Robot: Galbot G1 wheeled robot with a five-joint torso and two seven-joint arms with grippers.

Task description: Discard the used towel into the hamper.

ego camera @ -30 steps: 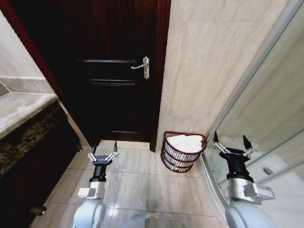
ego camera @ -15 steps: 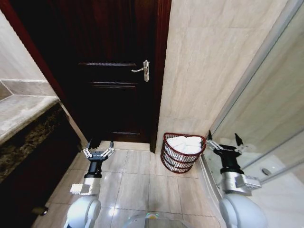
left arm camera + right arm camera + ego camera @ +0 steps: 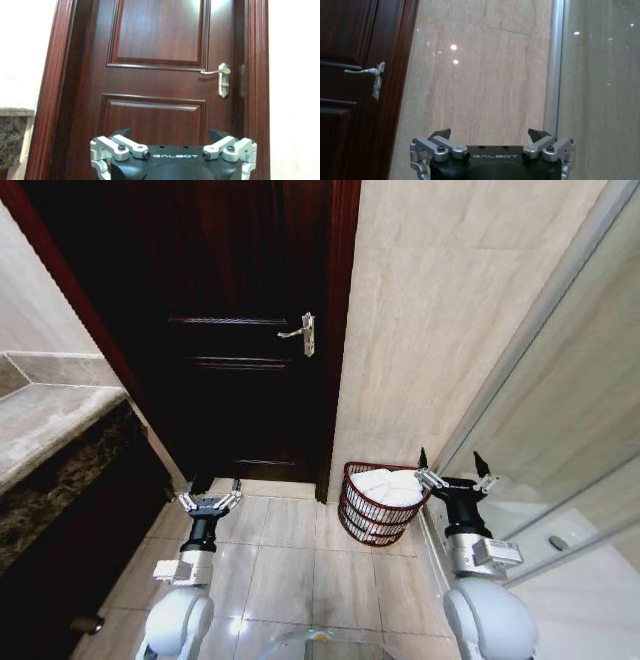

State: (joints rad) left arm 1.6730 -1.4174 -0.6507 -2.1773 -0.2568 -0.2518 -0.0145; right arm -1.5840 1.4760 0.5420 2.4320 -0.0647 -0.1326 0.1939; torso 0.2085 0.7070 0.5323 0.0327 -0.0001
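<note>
The hamper, a small round reddish-brown slatted basket, stands on the tiled floor against the marble wall, just right of the door frame. A white towel lies folded inside it, filling the top. My right gripper is open and empty, held just right of the hamper's rim, beside the glass panel. My left gripper is open and empty too, low over the floor tiles in front of the door, well left of the hamper. In the wrist views each gripper, the left and the right, holds nothing between its spread fingers.
A dark wooden door with a silver lever handle is closed straight ahead. A stone counter over a dark cabinet runs along the left. A glass shower panel with a metal frame stands on the right.
The whole view has shifted: door and handle sit lower in the picture and the hamper slightly left. The right arm appears nearer the picture's middle, the right gripper now beside the hamper's rim.
</note>
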